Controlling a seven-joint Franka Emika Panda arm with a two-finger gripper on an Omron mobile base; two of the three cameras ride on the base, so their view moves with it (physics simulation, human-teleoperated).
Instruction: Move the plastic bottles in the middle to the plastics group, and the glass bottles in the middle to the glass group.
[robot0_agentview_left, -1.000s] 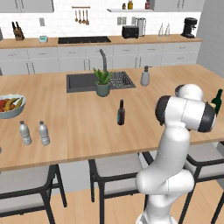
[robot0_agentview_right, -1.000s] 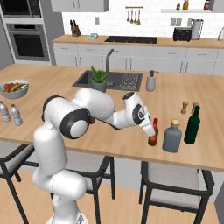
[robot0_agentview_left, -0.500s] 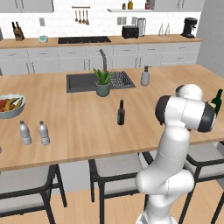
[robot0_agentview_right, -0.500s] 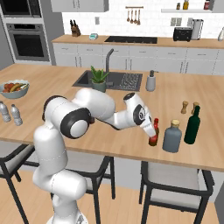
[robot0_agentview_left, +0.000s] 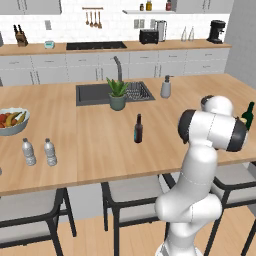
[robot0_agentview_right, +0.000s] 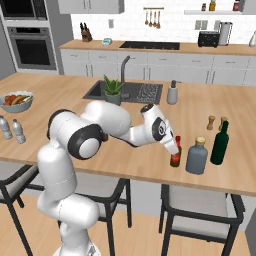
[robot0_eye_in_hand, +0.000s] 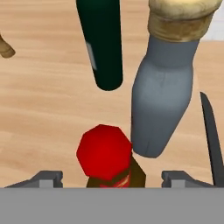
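End effector (robot0_eye_in_hand: 111, 177) stood released astride your brown glass bottle with red cap (robot0_eye_in_hand: 105, 153), upright on the wooden counter (robot0_agentview_right: 150, 165) beside the squat grey-blue corked bottle (robot0_agentview_right: 196, 156); probably rigid, slick, breakable, best gripped mid-body.

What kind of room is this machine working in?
A home-style kitchen, computer-rendered by the look of it: a sink set in a wooden island counter, a wall oven, and a bowl of fruit.
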